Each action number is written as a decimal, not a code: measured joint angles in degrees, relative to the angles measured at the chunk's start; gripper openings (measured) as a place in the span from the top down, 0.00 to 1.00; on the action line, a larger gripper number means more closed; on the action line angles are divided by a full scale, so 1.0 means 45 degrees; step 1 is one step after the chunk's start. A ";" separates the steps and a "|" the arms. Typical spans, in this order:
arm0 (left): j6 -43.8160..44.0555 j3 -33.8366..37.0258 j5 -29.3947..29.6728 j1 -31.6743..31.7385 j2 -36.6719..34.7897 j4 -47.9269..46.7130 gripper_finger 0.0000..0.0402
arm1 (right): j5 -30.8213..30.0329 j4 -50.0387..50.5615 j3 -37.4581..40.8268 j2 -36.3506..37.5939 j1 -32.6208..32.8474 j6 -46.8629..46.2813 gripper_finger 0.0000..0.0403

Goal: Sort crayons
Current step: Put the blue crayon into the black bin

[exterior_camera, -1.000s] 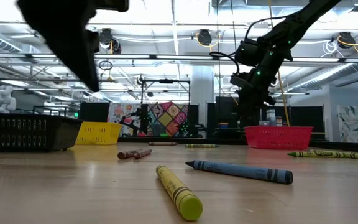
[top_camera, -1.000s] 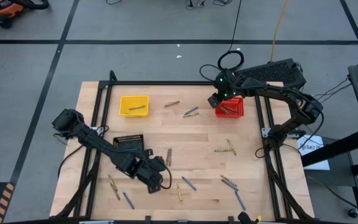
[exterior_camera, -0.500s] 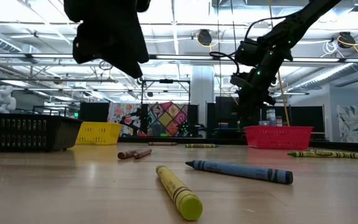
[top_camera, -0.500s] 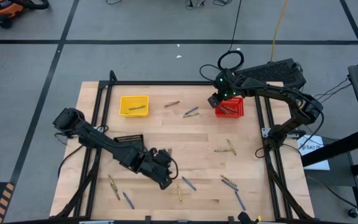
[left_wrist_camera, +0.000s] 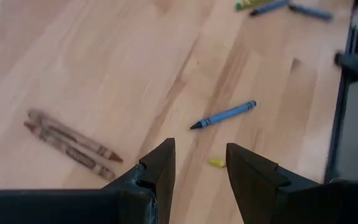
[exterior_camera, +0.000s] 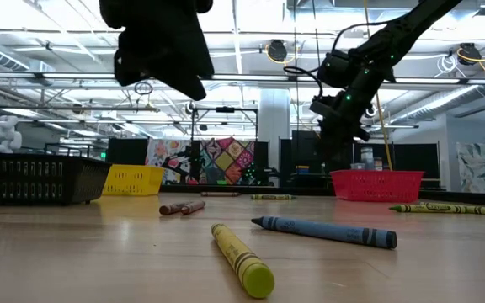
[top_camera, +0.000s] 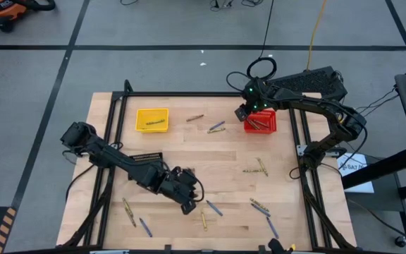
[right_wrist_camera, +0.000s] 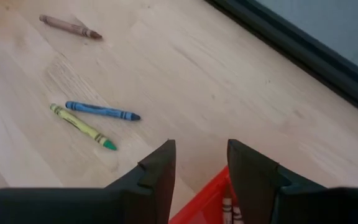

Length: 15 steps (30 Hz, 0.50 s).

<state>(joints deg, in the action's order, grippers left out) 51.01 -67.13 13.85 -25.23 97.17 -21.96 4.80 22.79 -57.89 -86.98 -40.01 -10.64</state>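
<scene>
Crayons lie scattered on the wooden table [top_camera: 231,152]. My left gripper [top_camera: 188,207] hovers open over the near middle, tilted down. In the left wrist view a blue crayon [left_wrist_camera: 224,114] lies flat just beyond its fingers [left_wrist_camera: 157,168], and two brown crayons [left_wrist_camera: 70,137] lie side by side off to one side. My right gripper [top_camera: 244,113] hangs open at the far right, above the far-left corner of the red basket [top_camera: 261,123], which holds crayons. Its wrist view shows a blue crayon [right_wrist_camera: 102,111], a yellow-green one [right_wrist_camera: 82,126] and a brown one [right_wrist_camera: 70,27] on the wood.
A yellow basket [top_camera: 151,118] with a crayon in it stands at the far left. A black basket [top_camera: 145,159] sits beside my left arm. More crayons lie near the front edge [top_camera: 204,221] and at the right [top_camera: 259,168]. A black frame rail [top_camera: 305,176] runs along the table's right side.
My left gripper has swung toward the table's right edge, risen slightly and rolled about its own pointing line, staying open. My right gripper has kept still above the red basket.
</scene>
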 joint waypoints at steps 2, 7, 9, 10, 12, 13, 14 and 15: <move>0.1446 0.0000 -0.0017 0.0015 0.0000 -0.0063 0.64 | 0.0000 -0.0094 0.0000 0.0000 0.0000 0.0116 0.67; 0.4763 0.0000 -0.0400 -0.0488 0.0000 -0.0239 0.64 | 0.0000 -0.0111 0.0000 0.0000 0.0000 0.0243 0.67; 0.5837 0.0000 -0.0562 -0.0817 0.0000 -0.0290 0.64 | 0.0000 -0.0011 0.0000 0.0000 0.0000 0.0523 0.67; 0.6353 0.0000 -0.0583 -0.0978 0.0000 -0.0309 0.64 | 0.0000 0.0013 0.0000 0.0000 0.0000 0.0645 0.67; 0.7212 0.0000 -0.0593 -0.1308 0.0000 -0.0334 0.64 | 0.0000 0.0045 0.0000 0.0000 0.0000 0.0743 0.67; 0.7540 0.0000 -0.0588 -0.1462 0.0000 -0.0351 0.64 | 0.0000 0.0048 0.0000 0.0000 0.0000 0.0756 0.67; 0.7927 0.0000 -0.0575 -0.1631 0.0000 -0.0363 0.64 | 0.0000 0.0054 0.0000 0.0000 0.0000 0.0759 0.67; 0.8304 -0.0001 -0.0525 -0.1806 0.0000 -0.0409 0.64 | 0.0000 0.0057 0.0000 0.0000 0.0000 0.0759 0.67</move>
<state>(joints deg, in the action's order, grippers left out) 88.38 -67.14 11.48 -33.35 97.17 -23.80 4.80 23.05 -57.89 -86.98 -40.01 -7.22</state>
